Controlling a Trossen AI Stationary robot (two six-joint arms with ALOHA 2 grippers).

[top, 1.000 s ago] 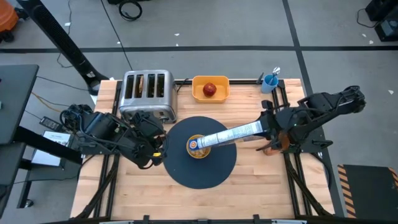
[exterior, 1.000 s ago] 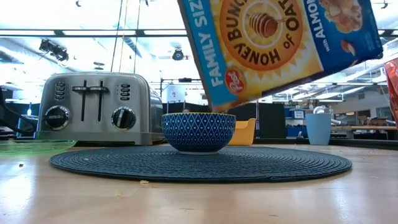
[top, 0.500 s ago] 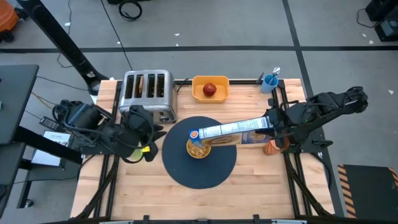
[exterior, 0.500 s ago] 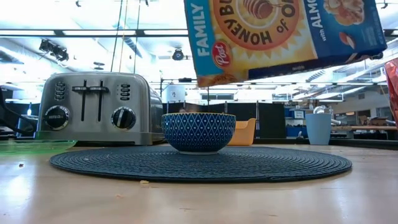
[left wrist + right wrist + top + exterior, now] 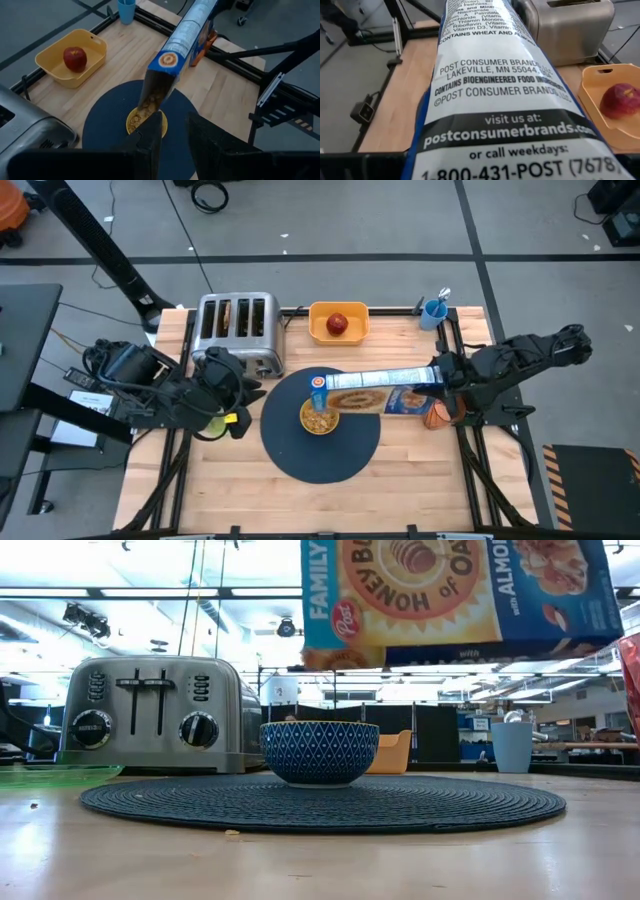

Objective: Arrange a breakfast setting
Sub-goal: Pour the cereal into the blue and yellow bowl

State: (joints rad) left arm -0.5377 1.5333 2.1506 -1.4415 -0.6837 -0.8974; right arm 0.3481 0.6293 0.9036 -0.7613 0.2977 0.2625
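A cereal box (image 5: 375, 380), clamped by the right end effector (image 5: 440, 376), was held nearly level above the bowl (image 5: 319, 419) on the mat (image 5: 300, 455), apparently after cereal fell in, while the left end effector (image 5: 238, 395), fingers slightly parted and empty, was kept near the toaster (image 5: 236, 330).

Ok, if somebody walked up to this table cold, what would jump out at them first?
Most likely the big cereal box, held by the right gripper and lying nearly level in the air over the round dark mat at the table's middle. Cereal is already in the small bowl on that mat. Next, the silver toaster at the back left and the red apple in its yellow tub beside it.
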